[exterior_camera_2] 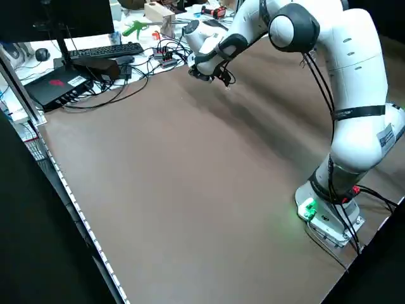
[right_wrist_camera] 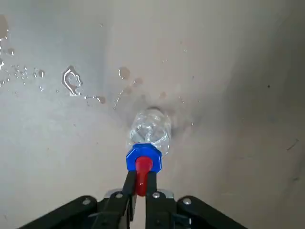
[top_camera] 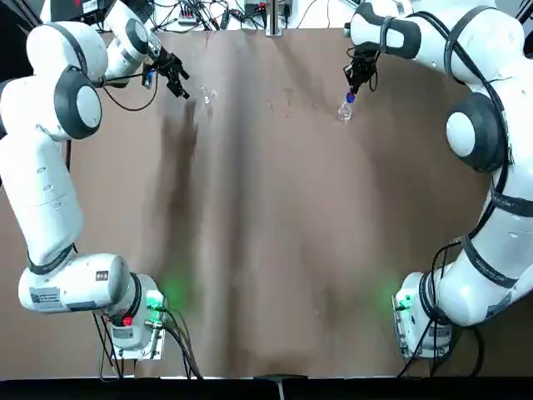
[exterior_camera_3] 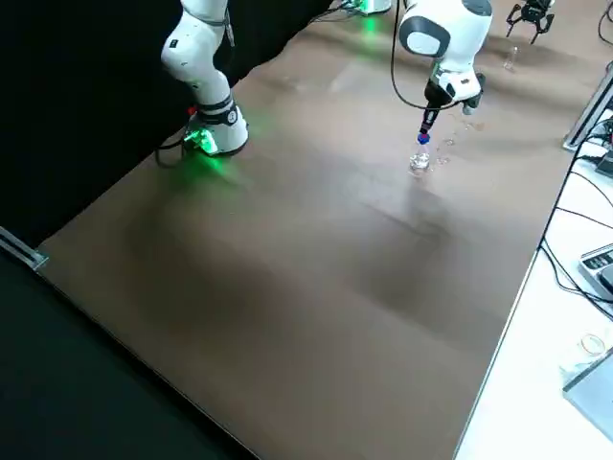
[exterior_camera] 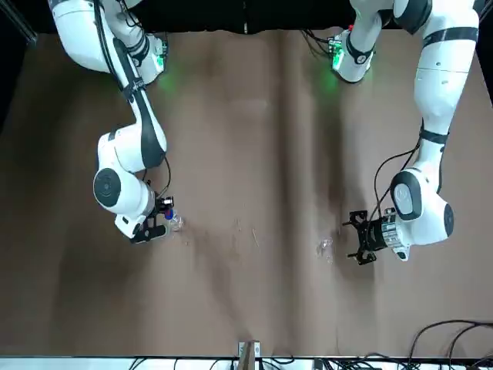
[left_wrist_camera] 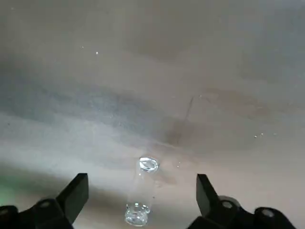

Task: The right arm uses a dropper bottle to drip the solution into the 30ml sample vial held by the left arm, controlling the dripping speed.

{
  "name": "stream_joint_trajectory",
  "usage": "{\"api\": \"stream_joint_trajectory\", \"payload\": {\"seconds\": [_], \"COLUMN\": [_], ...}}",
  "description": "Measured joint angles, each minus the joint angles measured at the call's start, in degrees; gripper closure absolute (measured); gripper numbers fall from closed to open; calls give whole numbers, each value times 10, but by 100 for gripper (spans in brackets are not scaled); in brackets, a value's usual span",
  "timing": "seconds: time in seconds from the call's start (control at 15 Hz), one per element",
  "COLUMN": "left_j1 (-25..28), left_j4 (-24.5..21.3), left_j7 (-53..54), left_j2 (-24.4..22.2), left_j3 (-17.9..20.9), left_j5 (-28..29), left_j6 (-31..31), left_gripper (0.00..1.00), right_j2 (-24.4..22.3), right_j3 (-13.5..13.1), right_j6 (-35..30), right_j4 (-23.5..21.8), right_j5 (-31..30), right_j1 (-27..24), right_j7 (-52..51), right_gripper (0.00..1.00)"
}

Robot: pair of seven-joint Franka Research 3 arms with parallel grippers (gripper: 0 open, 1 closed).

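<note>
Brown matte sheeting covers the table [top_camera: 275, 250], with both white arm bases near the robot and both grippers reaching to the far edge. At about one o'clock in the top view, the right arm's small black gripper [right_wrist_camera: 138, 185] has its fingers clenched on the thin red bulb of the small clear dropper bottle with a blue neck collar [right_wrist_camera: 147, 138], which stands upright on the sheeting. The right wrist view shows the scattered droplets [right_wrist_camera: 71, 81] wetting the sheeting beside it. At about eleven o'clock, the left arm's small black gripper [left_wrist_camera: 142, 195] hangs with its fingers spread wide and released; the tiny colourless glass sample vial [left_wrist_camera: 142, 195] stands just beyond their tips, touching neither. The top view shows that vial only as a faint glint [top_camera: 206, 95] just beside the gripper.
</note>
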Motion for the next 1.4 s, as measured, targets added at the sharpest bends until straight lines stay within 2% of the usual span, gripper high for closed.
{"api": "stream_joint_trajectory", "payload": {"seconds": [0.13,0.27,0.67,0.93,1.4], "left_j1": [1,-1,-13,-17,-37], "left_j4": [0,0,-1,1,13], "left_j7": [1,1,16,34,50], "left_j2": [0,2,33,38,53], "left_j3": [0,-1,-3,-7,-8], "left_j5": [-3,-3,-17,-43,-46], "left_j6": [0,-1,-1,0,9], "left_gripper": [0,0,0,0,4], "right_j2": [0,0,0,0,-6], "right_j3": [0,0,0,-1,-2], "right_j6": [-8,-12,-19,-19,-33], "right_j4": [0,0,1,5,14], "right_j5": [0,0,0,0,0], "right_j1": [0,0,0,0,0], "right_j7": [0,1,7,8,9], "right_gripper": [94,95,96,96,96]}}
